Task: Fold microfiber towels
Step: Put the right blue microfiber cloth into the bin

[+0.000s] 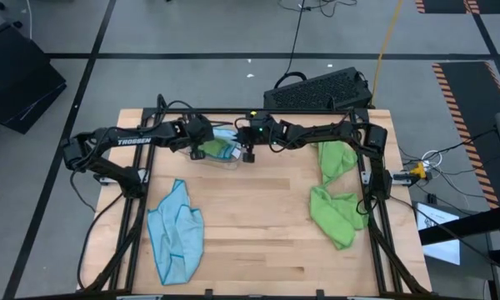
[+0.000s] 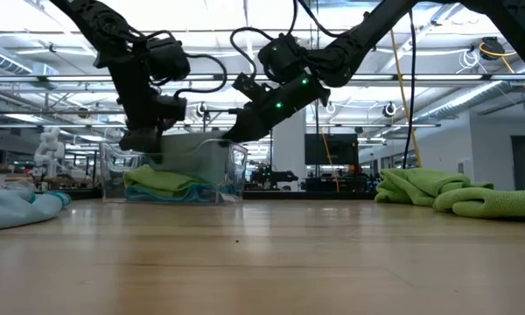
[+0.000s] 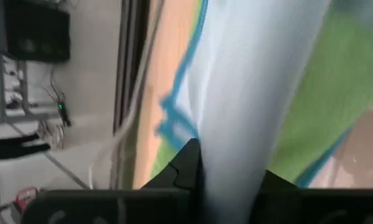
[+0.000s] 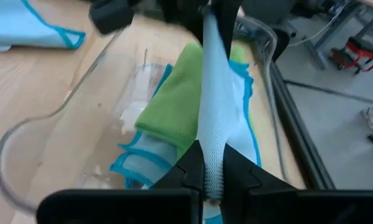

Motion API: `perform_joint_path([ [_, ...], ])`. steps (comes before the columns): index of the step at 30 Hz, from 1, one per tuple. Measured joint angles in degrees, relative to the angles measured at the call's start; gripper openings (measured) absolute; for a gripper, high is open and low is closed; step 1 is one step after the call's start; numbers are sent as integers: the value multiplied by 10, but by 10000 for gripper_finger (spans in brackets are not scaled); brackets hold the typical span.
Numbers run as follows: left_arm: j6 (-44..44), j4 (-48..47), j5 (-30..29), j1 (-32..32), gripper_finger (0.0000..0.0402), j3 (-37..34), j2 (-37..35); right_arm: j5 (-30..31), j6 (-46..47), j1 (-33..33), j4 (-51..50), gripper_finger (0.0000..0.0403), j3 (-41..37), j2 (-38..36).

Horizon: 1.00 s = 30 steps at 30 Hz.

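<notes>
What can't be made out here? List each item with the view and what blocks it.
- How many folded towels lie in the clear tray: low view, stacked edge-on; high view, arms above.
- Left gripper fingertips: left wrist view, the stretched light blue towel covers them, blurred.
- White tags on the green heap: high view, too small.

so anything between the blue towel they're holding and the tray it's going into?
Nothing visible. Both end effectors, left and right, pinch the light blue towel stretched directly over the clear tray. Below it lie only the folded green towel and blue ones already stacked inside.
</notes>
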Motion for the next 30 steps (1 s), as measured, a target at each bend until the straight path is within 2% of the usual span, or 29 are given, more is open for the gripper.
perform_joint_path([
  [5, -28, -27, -5, 4, 47, -2, 1, -4, -7, 2, -8, 34, -1, 0],
  [11, -64, -44, 2, 11, 45, -2, 1, -26, -4, 3, -6, 81, -1, 0],
  [19, -64, -69, 8, 10, 46, -1, 1, -60, 8, -1, -6, 139, -1, -1],
  [24, -53, -101, 11, 10, 47, 6, 1, -77, 30, -11, -6, 154, -1, -1],
  [30, -82, -150, 17, 9, 47, 53, 1, -77, 34, -16, -6, 155, -1, -1],
])
